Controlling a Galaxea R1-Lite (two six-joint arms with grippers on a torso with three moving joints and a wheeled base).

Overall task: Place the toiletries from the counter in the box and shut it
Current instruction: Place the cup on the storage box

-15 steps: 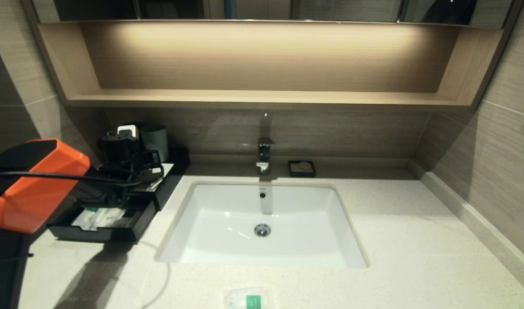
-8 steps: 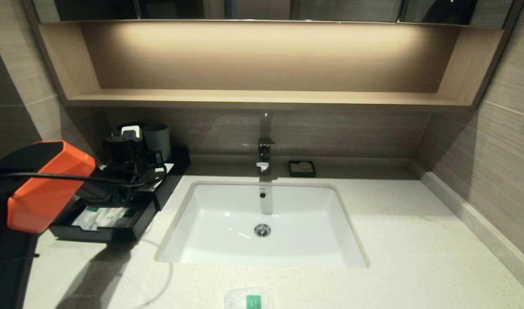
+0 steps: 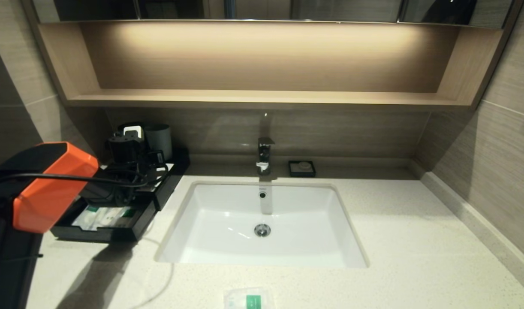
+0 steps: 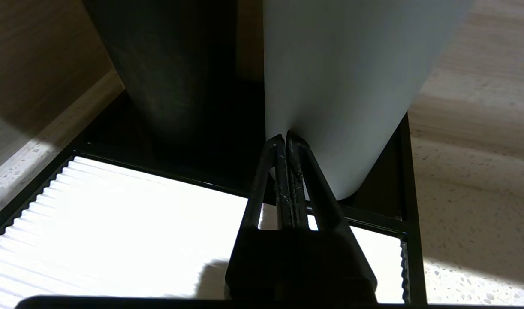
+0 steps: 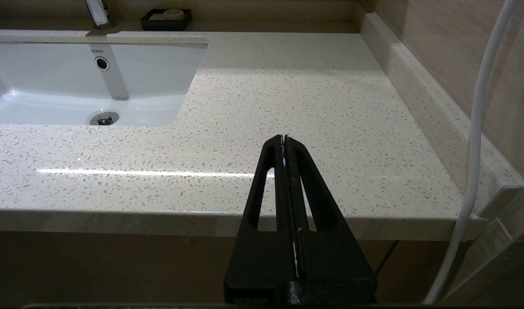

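The black box [image 3: 173,171] stands at the counter's [image 3: 416,240] back left with its front drawer [image 3: 94,234] pulled out. Two long packets [image 3: 100,216] with green labels lie in the drawer. A small squarish packet [image 3: 249,299] lies on the counter's front edge, before the sink [image 3: 227,214]. My left gripper [image 3: 157,161] is shut and empty above the box's white ribbed top panel [image 4: 116,223]; in the left wrist view the left gripper [image 4: 285,137] has its tips close to a white cup [image 4: 343,86]. My right gripper [image 5: 284,138] is shut and empty, off the counter's front right edge.
A grey cup [image 3: 158,139] and a white cup [image 3: 132,128] stand at the back of the box. A faucet [image 3: 265,154] and a small black soap dish [image 3: 302,168] are behind the sink. A wall shelf [image 3: 262,99] overhangs the back. A wall [image 3: 502,150] bounds the right.
My left arm has shifted a little to the right and toward the back, carrying the shut gripper further over the box's top toward the cups. The packets have not moved.
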